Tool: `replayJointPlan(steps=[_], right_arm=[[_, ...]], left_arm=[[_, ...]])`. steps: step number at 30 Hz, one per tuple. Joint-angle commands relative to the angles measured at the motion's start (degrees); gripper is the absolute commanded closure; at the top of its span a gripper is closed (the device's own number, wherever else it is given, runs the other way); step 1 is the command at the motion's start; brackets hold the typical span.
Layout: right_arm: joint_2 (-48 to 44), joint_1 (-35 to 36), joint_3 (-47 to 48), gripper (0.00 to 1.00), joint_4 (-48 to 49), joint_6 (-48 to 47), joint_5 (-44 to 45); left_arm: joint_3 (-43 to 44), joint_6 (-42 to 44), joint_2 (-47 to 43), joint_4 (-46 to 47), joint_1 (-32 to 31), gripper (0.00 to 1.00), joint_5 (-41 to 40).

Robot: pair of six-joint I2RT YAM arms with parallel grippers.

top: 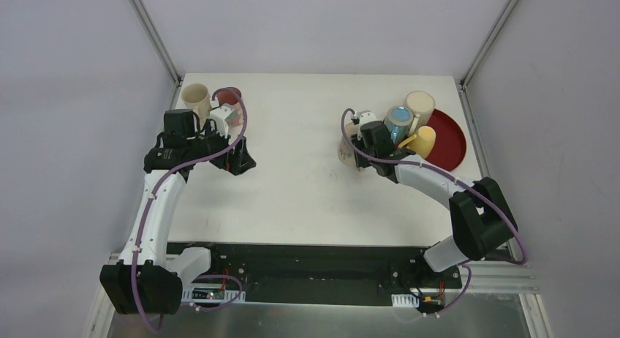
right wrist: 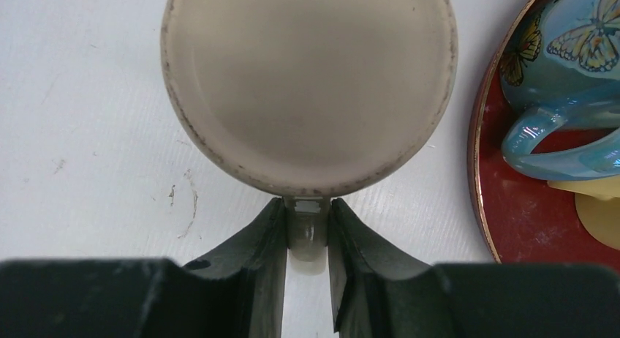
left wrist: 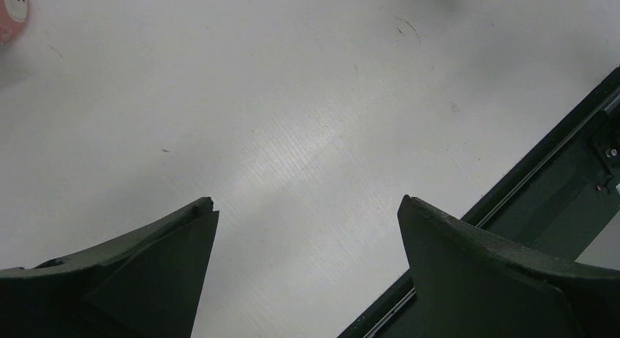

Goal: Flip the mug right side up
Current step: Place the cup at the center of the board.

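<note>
The beige mug (right wrist: 307, 82) stands on the white table just left of the red plate. In the right wrist view a shallow, ringed round face points at the camera, which looks like its base. My right gripper (right wrist: 307, 206) is shut on the mug's handle (right wrist: 307, 239), one finger on each side. In the top view the right gripper (top: 351, 149) hides most of the mug (top: 341, 149). My left gripper (left wrist: 303, 203) is open and empty, above bare table at the left (top: 237, 161).
A red plate (top: 450, 142) at the back right holds a blue butterfly mug (top: 398, 122), a cream mug (top: 420, 104) and a yellow cup (top: 422, 140); the blue mug (right wrist: 577, 53) is close to my right fingers. A cream cup (top: 195, 96) and red mug (top: 228, 96) stand back left.
</note>
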Motion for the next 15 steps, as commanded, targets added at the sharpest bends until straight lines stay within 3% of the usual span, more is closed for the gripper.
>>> replayJointPlan(steps=[1, 6, 15], right_arm=[[0.94, 0.13, 3.76, 0.64, -5.51, -0.16, 1.95], [2.38, 0.07, 7.25, 0.45, -8.15, -0.99, 1.16], [6.25, 0.11, 12.89, 0.43, -13.19, -1.63, 1.12]], left_arm=[[-0.48, 0.65, -1.30, 1.56, 0.31, 0.00, 2.17], [-0.60, 0.73, -1.39, 1.56, 0.32, 0.00, 2.17], [-0.62, 0.66, -1.35, 1.65, 0.32, 0.00, 2.27]])
